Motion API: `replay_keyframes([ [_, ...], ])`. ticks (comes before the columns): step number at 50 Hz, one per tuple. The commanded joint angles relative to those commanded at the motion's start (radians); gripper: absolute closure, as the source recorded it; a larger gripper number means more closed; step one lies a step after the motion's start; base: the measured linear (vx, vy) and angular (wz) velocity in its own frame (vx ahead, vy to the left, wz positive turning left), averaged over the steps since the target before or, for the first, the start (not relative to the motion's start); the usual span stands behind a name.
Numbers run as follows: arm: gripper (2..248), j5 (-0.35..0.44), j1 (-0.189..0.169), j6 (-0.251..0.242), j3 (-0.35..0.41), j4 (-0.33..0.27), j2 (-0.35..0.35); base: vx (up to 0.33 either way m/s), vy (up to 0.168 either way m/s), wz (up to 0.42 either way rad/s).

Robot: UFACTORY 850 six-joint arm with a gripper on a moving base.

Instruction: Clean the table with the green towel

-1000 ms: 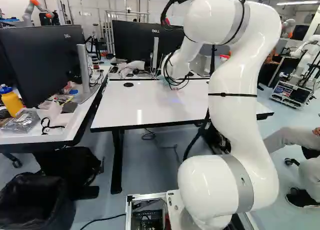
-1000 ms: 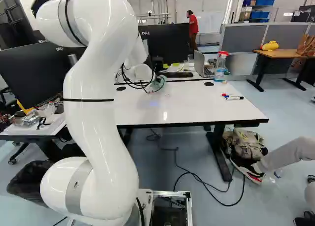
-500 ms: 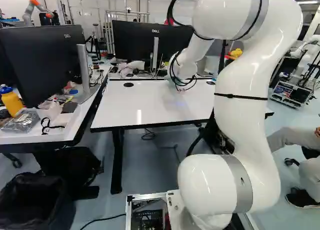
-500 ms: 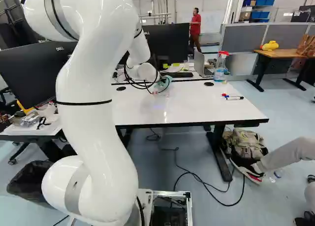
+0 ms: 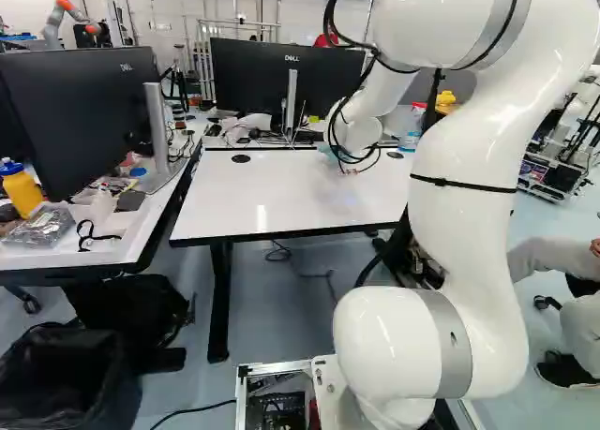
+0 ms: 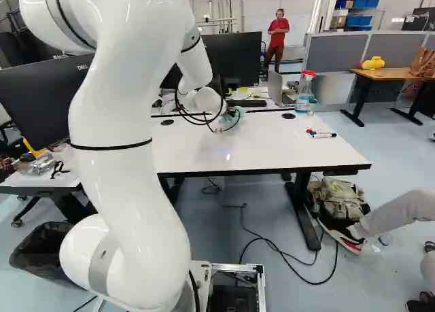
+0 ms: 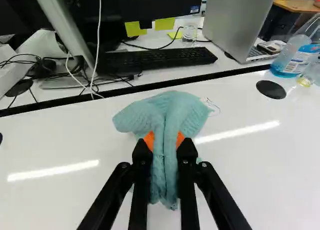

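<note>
My gripper (image 6: pixel 223 128) is low over the far part of the white table (image 6: pixel 272 149) in the right base view, partly hidden by cables. In the wrist view, my gripper (image 7: pixel 165 142) is shut on the green towel (image 7: pixel 172 109), its orange pads pinching a fold from both sides. The bunched, pale green cloth spreads ahead of the fingertips at the tabletop and hangs down between the fingers. Beside its far edge, a thin dark scribble (image 7: pixel 213 107) marks the white surface.
Several markers (image 6: pixel 321 134) lie on the table's right part in the right base view. Beyond the far edge stand a keyboard (image 7: pixel 157 58), a laptop (image 7: pixel 237 24) and a monitor; a spray bottle (image 6: pixel 304 93) stands just inside that edge. A cluttered desk (image 5: pixel 84 257) adjoins at left.
The arm has swung rightward across the far part of the table, carrying the towel with it. The base has stayed put, and the gripper has kept its grip.
</note>
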Motion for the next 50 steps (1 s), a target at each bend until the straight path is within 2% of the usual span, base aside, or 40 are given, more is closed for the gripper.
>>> replay_keyframes([
  [50,190,-0.104,-0.002,0.000,0.003,0.000,0.002,0.000,0.000,0.000],
])
